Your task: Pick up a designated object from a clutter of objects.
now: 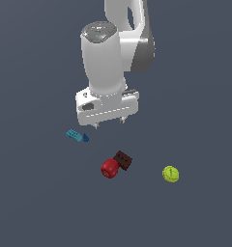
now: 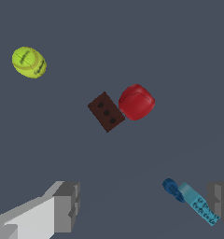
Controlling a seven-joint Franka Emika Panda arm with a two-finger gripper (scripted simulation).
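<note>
Open fingers (image 1: 109,123) hover above the desk; the dark blue piece (image 1: 85,138) touches the teal block's (image 1: 73,135) end, so they should straddle the piece alone, clear of the block.

A glossy white robot arm (image 1: 106,60) built of rounded cylindrical segments, with a grey band at one joint and a grey, faintly patterned disc capping the wrist housing. Below it sits a flat white block with a small dark recess on its face, carrying the claw (image 1: 109,122) (two short grey fingertips (image 2: 67,205), ridged on their inner faces).
</note>
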